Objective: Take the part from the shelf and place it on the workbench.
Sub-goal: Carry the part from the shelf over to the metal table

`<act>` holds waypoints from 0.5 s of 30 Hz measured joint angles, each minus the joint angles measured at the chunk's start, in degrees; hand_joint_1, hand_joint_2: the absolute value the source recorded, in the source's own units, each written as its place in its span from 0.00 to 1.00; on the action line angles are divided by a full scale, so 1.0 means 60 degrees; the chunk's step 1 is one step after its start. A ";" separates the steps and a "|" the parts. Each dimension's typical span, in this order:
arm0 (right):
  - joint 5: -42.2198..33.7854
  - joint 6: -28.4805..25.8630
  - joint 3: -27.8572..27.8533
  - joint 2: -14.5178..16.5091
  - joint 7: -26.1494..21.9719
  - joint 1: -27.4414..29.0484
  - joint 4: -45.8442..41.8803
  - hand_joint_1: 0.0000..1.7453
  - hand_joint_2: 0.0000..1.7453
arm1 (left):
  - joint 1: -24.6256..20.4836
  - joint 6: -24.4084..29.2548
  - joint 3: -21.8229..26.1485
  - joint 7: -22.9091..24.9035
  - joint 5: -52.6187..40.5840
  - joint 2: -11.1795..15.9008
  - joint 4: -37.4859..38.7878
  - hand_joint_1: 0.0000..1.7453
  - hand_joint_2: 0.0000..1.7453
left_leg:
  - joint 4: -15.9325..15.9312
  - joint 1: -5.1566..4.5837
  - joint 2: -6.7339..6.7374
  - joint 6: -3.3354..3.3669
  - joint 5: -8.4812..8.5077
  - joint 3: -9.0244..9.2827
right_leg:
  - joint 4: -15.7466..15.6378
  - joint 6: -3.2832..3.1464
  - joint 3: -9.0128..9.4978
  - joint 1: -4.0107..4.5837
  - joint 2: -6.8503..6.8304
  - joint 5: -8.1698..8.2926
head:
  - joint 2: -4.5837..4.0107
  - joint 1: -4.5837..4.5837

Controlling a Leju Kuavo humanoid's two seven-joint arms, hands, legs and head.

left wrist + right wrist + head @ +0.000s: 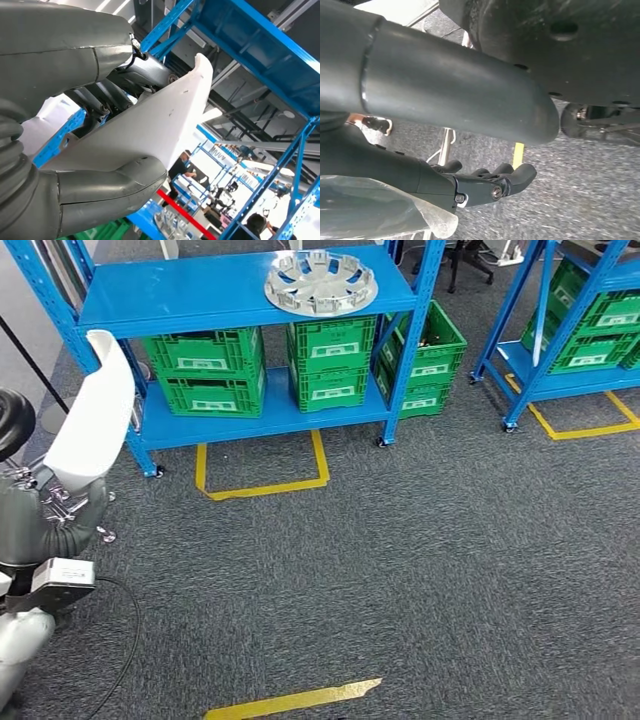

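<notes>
Left hand: the left hand (56,510) grasps the white part (98,410) at the left edge of the head view. In the left wrist view the grey thumb (109,187) lies along one face of the part (151,130), and the darker fingers (147,70) press the opposite face.
Part: a curved white shell, held raised in front of the left post of the near shelf (226,290). It touches no shelf board.
Right hand: the right hand (471,150) is in the right wrist view above grey carpet. The thick thumb (452,90) lies straight; the dark fingers (490,182) are extended with slightly curled tips. Nothing sits between them, so the hand is released.
Near shelf: blue steel rack with two boards. A silver wheel cover (320,282) lies flat on the upper board.
Crates: green crates (207,370) stand side by side on the lower board; a stack of two more (426,355) stands tilted at the right post.
Second shelf: a second blue rack (573,330) with green crates stands well apart, to the right.
Floor: grey carpet (423,560) with yellow tape lines (264,485) in front of the near shelf.
Background: people (181,167) and more blue racks are visible in the left wrist view.
</notes>
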 joint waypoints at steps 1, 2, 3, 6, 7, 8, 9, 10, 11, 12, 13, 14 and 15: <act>0.0004 -0.0001 0.0000 0.0000 0.0001 -0.0004 -0.0001 0.00 0.00 | 0.0001 0.0000 -0.0001 0.0000 0.0000 -0.0004 0.0002 1.00 1.00 | 0.0014 0.0000 -0.0001 -0.0026 0.0078 -0.0105 | -0.0487 -0.0017 0.0390 0.0000 0.0000 0.0278 | 0.0000 -0.0001; 0.0009 -0.0001 0.0000 0.0000 0.0003 -0.0014 -0.0001 0.00 0.00 | -0.0002 0.0001 -0.0001 0.0000 0.0000 -0.0005 0.0002 1.00 1.00 | 0.0029 -0.0001 -0.0002 -0.0061 0.0156 -0.0195 | -0.1169 -0.0047 0.0861 0.0003 0.0001 0.0442 | 0.0000 0.0000; 0.0017 0.0000 0.0000 0.0000 0.0007 -0.0028 -0.0001 0.00 0.00 | -0.0009 0.0002 0.0000 0.0004 -0.0001 -0.0003 0.0002 1.00 1.00 | 0.0044 -0.0009 -0.0003 -0.0107 0.0230 -0.0269 | -0.1857 -0.0089 0.1328 0.0016 0.0008 0.0496 | 0.0000 -0.0002; 0.0061 0.0000 -0.0004 0.0000 0.0041 -0.0041 -0.0004 0.00 0.00 | -0.0051 0.0004 -0.0006 0.0028 -0.0007 0.0003 0.0003 1.00 1.00 | 0.0025 -0.0018 0.0000 -0.0272 0.0434 -0.0335 | -0.2742 -0.0241 0.1788 0.0067 0.0030 0.0404 | -0.0001 -0.0001; 0.0076 0.0000 -0.0008 0.0000 0.0053 -0.0029 -0.0005 0.00 0.00 | -0.0060 0.0005 -0.0013 0.0037 -0.0009 0.0002 0.0006 1.00 1.00 | 0.0013 -0.0007 0.0001 -0.0327 0.0472 -0.0335 | -0.2741 -0.0315 0.1718 0.0058 0.0019 0.0459 | -0.0002 -0.0003; 0.0087 -0.0003 -0.0014 0.0000 0.0061 -0.0020 -0.0005 0.00 0.00 | -0.0069 0.0004 -0.0018 0.0044 -0.0010 0.0003 0.0012 1.00 1.00 | 0.0059 0.0006 -0.0005 -0.0384 0.0392 -0.0361 | -0.2755 -0.0393 0.1685 0.0049 0.0002 0.0521 | -0.0003 -0.0001; 0.0092 -0.0006 -0.0023 0.0000 0.0067 -0.0013 -0.0005 0.00 0.00 | -0.0071 0.0004 -0.0024 0.0053 -0.0014 0.0006 0.0019 1.00 1.00 | 0.0224 0.0016 -0.0013 -0.0435 0.0153 -0.0415 | -0.2774 -0.0474 0.1634 0.0034 -0.0018 0.0594 | -0.0003 -0.0020; 0.0095 -0.0007 -0.0032 0.0000 0.0070 -0.0012 -0.0005 0.00 0.00 | -0.0072 0.0003 -0.0029 0.0068 -0.0018 0.0009 0.0027 1.00 1.00 | 0.0574 0.0027 -0.0020 -0.0484 -0.0235 -0.0511 | -0.2790 -0.0541 0.1574 0.0017 -0.0039 0.0682 | -0.0003 -0.0035; 0.0096 -0.0010 -0.0039 0.0000 0.0073 -0.0012 -0.0005 0.00 0.00 | -0.0071 0.0001 -0.0040 0.0092 -0.0026 0.0012 0.0034 1.00 1.00 | 0.1089 0.0034 -0.0026 -0.0524 -0.0713 -0.0638 | -0.2785 -0.0579 0.1517 0.0019 -0.0051 0.0751 | -0.0003 -0.0043; 0.0097 -0.0010 -0.0046 0.0000 0.0076 -0.0010 -0.0005 0.00 0.00 | -0.0067 -0.0001 -0.0058 0.0118 -0.0038 0.0013 0.0041 1.00 1.00 | 0.1696 0.0038 -0.0028 -0.0554 -0.1126 -0.0768 | -0.2778 -0.0600 0.1462 0.0020 -0.0056 0.0818 | -0.0003 -0.0053; 0.0097 -0.0010 -0.0052 0.0000 0.0078 -0.0007 -0.0005 0.00 0.00 | -0.0061 -0.0002 -0.0082 0.0144 -0.0057 0.0013 0.0049 1.00 1.00 | 0.2227 0.0042 -0.0028 -0.0578 -0.1365 -0.0856 | -0.2766 -0.0603 0.1402 0.0021 -0.0058 0.0888 | -0.0002 -0.0050; 0.0097 -0.0010 -0.0058 0.0000 0.0083 -0.0003 -0.0005 0.00 0.00 | -0.0055 -0.0001 -0.0111 0.0160 -0.0076 0.0013 0.0056 1.00 1.00 | 0.2519 0.0045 -0.0028 -0.0590 -0.1390 -0.0834 | -0.2750 -0.0597 0.1338 0.0021 -0.0058 0.0953 | -0.0002 -0.0051; 0.0097 -0.0010 -0.0065 0.0000 0.0087 0.0001 -0.0005 0.00 0.00 | -0.0052 0.0002 -0.0134 0.0166 -0.0093 0.0013 0.0064 1.00 1.00 | 0.2465 0.0048 -0.0028 -0.0588 -0.1237 -0.0659 | -0.2730 -0.0583 0.1269 0.0021 -0.0055 0.1007 | -0.0002 -0.0051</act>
